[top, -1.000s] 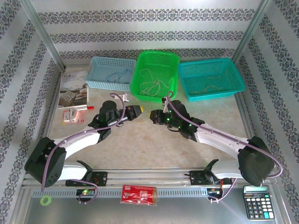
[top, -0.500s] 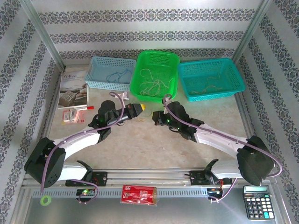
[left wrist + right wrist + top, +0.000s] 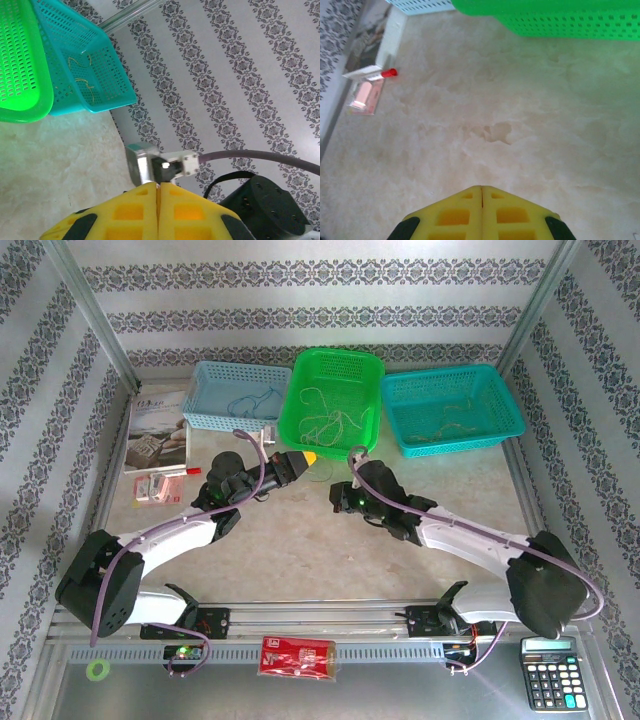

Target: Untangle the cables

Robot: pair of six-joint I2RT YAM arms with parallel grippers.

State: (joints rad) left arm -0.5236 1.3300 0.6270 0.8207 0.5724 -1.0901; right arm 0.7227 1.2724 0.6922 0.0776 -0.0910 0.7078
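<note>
**Before any pulling starts, open up**

Since the left pincer [image 3: 308, 455], pressed together on a thin cord, points at the bright-green perforated plastic basket [image 3: 292, 410] at its 12 o'clock, it should spread before dipping in. The cables [image 3: 325, 423], thin pale curly cords, lie clumped on that basket's floor. The right pincer [image 3: 481, 190], closed and empty, hangs over the mottled beige bench [image 3: 495, 130] at the left's 5 o'clock. Best pinch one free strand end and lift slowly.

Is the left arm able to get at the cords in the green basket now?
Probably yes: the left gripper sits shut at the near rim of the green basket, nothing blocking the cords; it must open first.
</note>
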